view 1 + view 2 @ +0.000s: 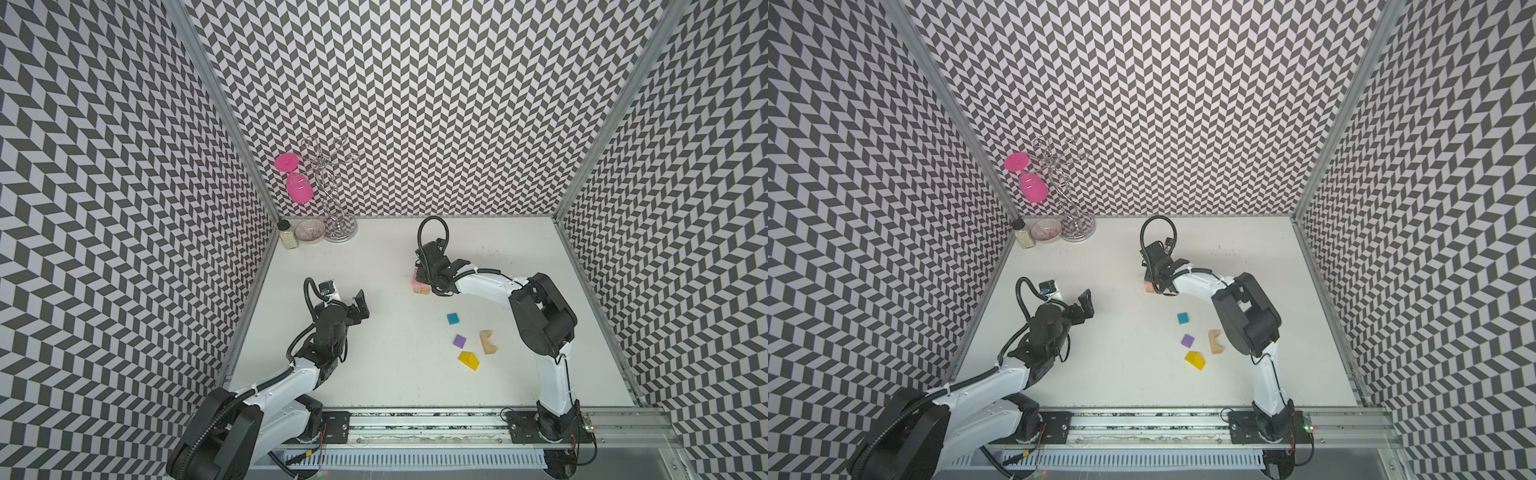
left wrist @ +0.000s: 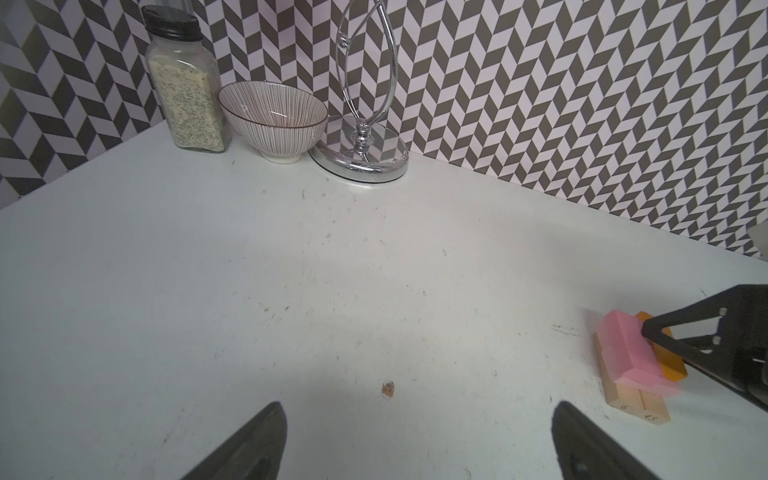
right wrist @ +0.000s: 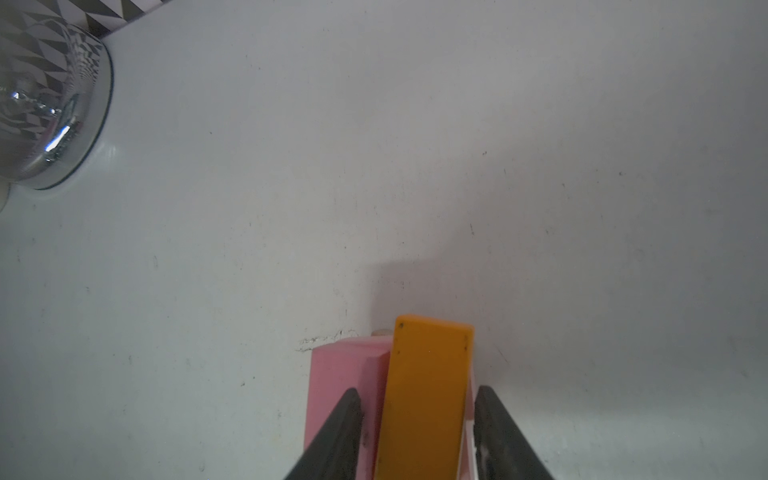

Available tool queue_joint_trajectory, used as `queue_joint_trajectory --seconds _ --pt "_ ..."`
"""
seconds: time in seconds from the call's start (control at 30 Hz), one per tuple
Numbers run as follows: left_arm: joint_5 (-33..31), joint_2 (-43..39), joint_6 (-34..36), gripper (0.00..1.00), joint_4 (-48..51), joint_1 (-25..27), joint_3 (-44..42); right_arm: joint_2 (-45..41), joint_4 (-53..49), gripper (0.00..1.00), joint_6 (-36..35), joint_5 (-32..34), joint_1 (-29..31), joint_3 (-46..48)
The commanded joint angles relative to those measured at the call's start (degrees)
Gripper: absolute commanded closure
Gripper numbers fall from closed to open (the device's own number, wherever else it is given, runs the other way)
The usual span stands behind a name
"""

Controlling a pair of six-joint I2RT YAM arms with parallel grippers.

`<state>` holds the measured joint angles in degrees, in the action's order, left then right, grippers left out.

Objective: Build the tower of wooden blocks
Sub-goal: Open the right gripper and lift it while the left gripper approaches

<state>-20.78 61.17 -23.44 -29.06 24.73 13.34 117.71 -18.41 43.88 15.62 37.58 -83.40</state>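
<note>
The tower [image 1: 419, 286] [image 1: 1148, 286] stands mid-table: two tan bars [image 2: 636, 405] side by side, a pink slab [image 2: 623, 353] across them, and an orange slab [image 3: 428, 395] lying beside and on the pink slab [image 3: 340, 374]. My right gripper [image 3: 418, 390] [image 1: 424, 276] straddles the orange slab, open, with narrow gaps at both fingers. Loose on the table lie a teal cube [image 1: 454, 318], a purple cube [image 1: 459, 341], a tan arch [image 1: 488, 342] and a yellow roof piece [image 1: 468, 360]. My left gripper [image 2: 418, 405] [image 1: 360, 309] hovers open and empty at the left.
At the back left corner stand a spice jar [image 1: 287, 235], a striped bowl [image 1: 310, 231] and a chrome rack [image 1: 338, 199] with a pink goblet [image 1: 297, 187] hanging from it. Patterned walls close three sides. A metal rail [image 1: 415, 432] runs along the front.
</note>
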Motion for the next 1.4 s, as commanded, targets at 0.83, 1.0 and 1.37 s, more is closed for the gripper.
queue_joint_trajectory --seconds 0.83,1.0,1.37 --pt "20.75 29.25 -3.47 0.00 -2.83 5.77 20.45 8.54 -4.68 0.68 -7.32 -1.51 -6.91 -15.83" --pt "21.12 32.64 -3.34 0.00 -1.69 5.90 22.92 9.37 -4.42 0.69 -7.75 -2.99 -6.91 -15.42" --pt "21.99 36.52 -3.45 0.00 -0.67 6.03 25.57 8.94 -2.77 0.71 -7.79 -4.25 -6.08 -12.25"
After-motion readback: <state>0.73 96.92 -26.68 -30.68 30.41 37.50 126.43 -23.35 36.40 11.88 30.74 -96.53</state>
